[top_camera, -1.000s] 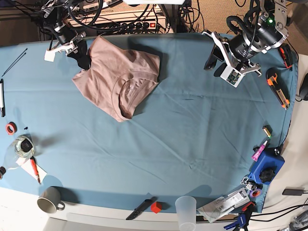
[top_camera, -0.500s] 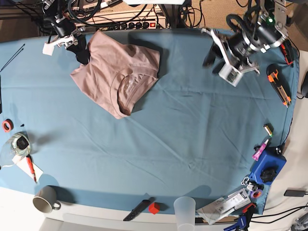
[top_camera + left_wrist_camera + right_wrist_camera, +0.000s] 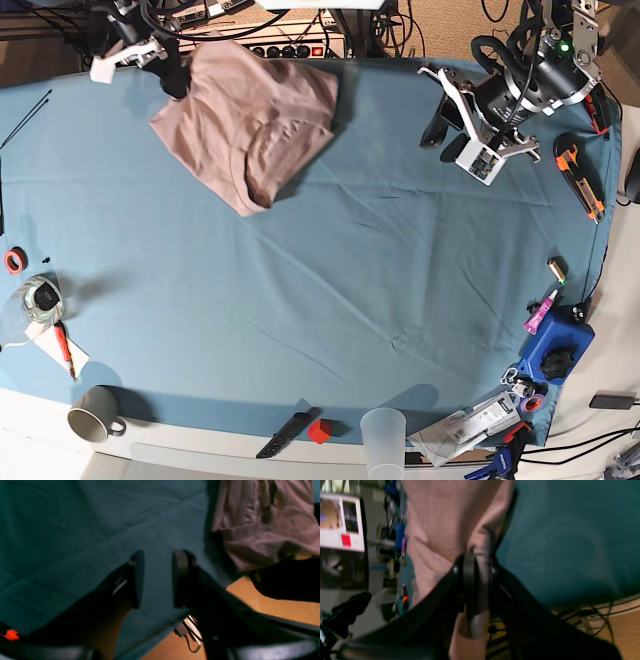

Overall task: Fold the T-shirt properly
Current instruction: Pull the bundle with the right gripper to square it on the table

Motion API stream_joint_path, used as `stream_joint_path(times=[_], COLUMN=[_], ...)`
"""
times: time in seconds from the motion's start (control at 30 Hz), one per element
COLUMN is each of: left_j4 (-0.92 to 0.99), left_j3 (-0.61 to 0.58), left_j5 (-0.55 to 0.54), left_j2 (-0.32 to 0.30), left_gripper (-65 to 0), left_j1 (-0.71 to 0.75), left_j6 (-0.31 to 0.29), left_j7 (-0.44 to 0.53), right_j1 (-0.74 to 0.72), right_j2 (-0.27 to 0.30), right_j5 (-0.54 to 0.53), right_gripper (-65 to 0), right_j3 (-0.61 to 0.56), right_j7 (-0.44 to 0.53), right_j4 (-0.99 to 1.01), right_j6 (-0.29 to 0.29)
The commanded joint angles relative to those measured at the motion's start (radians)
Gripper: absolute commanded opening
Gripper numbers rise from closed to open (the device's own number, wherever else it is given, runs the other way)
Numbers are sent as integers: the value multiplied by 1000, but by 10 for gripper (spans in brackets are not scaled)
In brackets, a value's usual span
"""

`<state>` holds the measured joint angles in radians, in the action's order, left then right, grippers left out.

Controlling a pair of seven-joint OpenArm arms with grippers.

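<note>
1. shirt (image 3: 250,110) lies bunched at the far edge of the cloth (image 3: 330,280), toward the base view's left, its collar facing up.
2. right gripper (image 3: 476,580) is clamped on a fold of the shirt's edge at the far left corner; fabric shows between its pads.
3. left gripper (image 3: 155,578) hangs over bare cloth near the far right corner, well apart from the shirt, jaws apart with nothing between them.
4. along the near edge sit a mug (image 3: 95,415), a plastic cup (image 3: 385,435) and a red cube (image 3: 322,432).
5. an orange cutter (image 3: 580,180) lies at the right edge.
</note>
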<state>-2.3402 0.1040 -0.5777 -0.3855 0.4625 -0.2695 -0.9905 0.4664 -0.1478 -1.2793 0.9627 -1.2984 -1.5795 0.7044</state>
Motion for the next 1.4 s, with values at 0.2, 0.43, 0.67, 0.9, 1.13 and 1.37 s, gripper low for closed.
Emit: stream_joint_path(times=[0.2,0.43,0.67,0.9,1.13,1.37], left_j4=[-16,-16,-16,-16,-16,-16], left_j3=[3,3,3,3,3,3], left_j5=[-14,-14,-13,-5,16,34], left_j2=[-8,-8,-8,-8,-8,-8], left_gripper=[-476,-476,-476,-476,-476,-476], left_j1=[-9,-11,-11,-11,-11,-10], left_j6=[-4,-4,-4,-4,-5,-4], left_j7=[22,22,22,22,40,48], right_j1=[-24,-130,-206,-251,-250,-250], right_j2=[9,10,13,13,53,132], right_j5=[95,300,549,682,685,693], right_gripper=[-650,-650,-650,-650,-571,-523], right_j3=[5,-32,-196,-236,-236,-234], right_j7=[-11,63,125,147,145,119], right_j4=[-176,-325,-325,-325,-325,-328], right_j6=[-6,-42,-79,-114,-69,-69])
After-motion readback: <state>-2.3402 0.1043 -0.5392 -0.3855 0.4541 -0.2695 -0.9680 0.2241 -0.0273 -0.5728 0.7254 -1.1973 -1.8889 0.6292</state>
